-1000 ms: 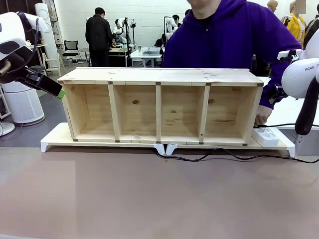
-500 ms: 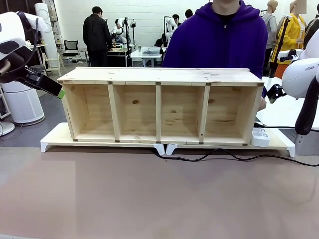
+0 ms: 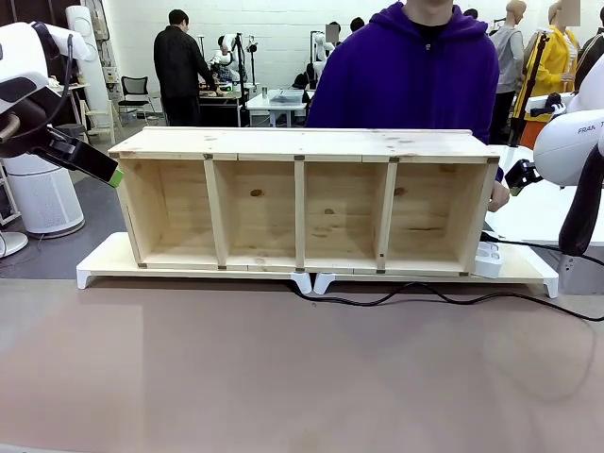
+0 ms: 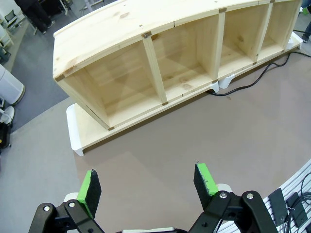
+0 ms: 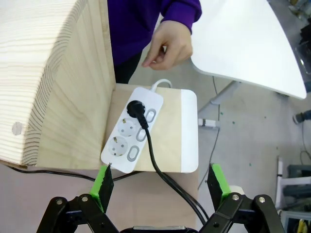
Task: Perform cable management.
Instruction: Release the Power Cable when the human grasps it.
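Observation:
The black cable lies on the brown table in front of the wooden shelf, running from under its middle off to the right. In the right wrist view its plug sits in a white power strip on the platform beside the shelf's end, and the cable passes down between my fingers. My right gripper hangs open above it, holding nothing. My left gripper is open high over the table's left side, off the shelf's left end. The person's hand hovers just beyond the strip.
The shelf stands on two wooden platforms and has several open compartments. A person in purple stands right behind it. A white table lies to the right. The brown tabletop in front is bare apart from the cable.
The person has straightened up and lifted the hand off the power strip, which now sits a little closer to the shelf's end. Neither arm has moved.

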